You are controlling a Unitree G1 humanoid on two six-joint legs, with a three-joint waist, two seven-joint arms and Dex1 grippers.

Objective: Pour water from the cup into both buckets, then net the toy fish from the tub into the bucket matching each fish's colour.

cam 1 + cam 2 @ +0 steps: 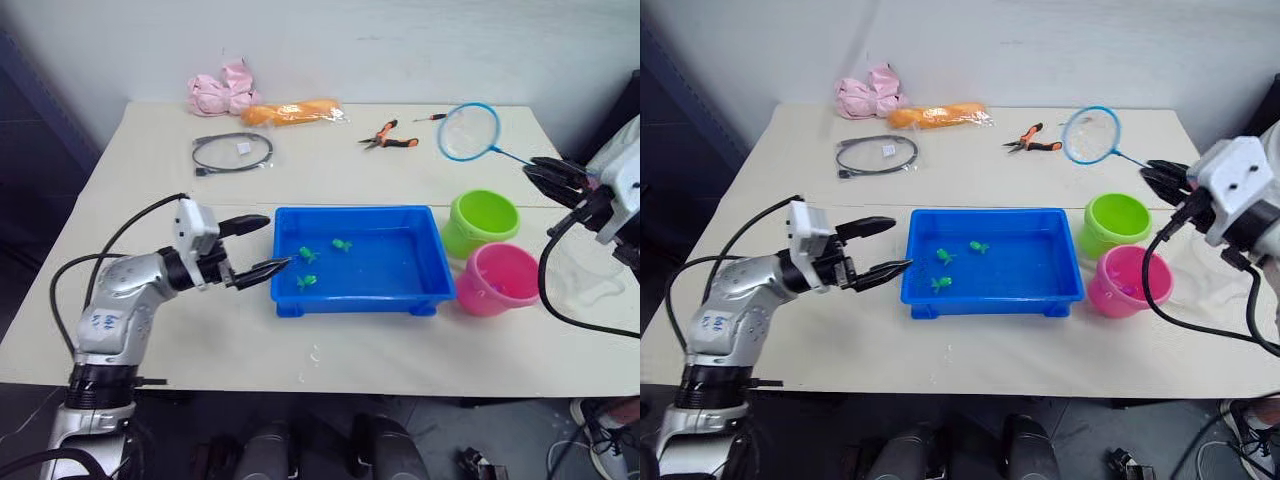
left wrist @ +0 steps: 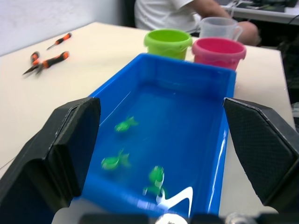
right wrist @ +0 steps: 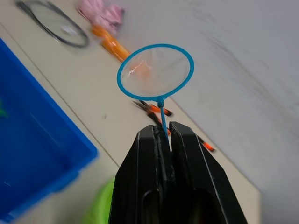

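The right end effector (image 3: 164,133), at the right edge of the head views, is clamped shut on the thin handle of the net (image 1: 468,132), whose blue hoop hangs in the air above the worktop (image 1: 330,165) at upper right of the frame, behind the green bucket (image 1: 482,221). The net looks very light, with a stiff rim and a soft, limp mesh; the slim handle is likely to twist or slide between the fingers, so a firm pinch well back from the hoop, as it is held now, seems right, and the long lever will amplify any wrist wobble at the rim. The left end effector (image 1: 262,245) stands wide open at the left end of the blue tub (image 1: 357,296), empty. Three green toy fish (image 1: 307,254) sit in the water in the tub's left half; they are tiny, probably slick and easily pushed away, so they are better scooped from underneath than chased. The pink bucket (image 1: 497,279) sits touching or just beside the tub's right end, in front of the green one. The clear cup (image 2: 220,28) stands behind the buckets in the left wrist view, light and easily tipped.
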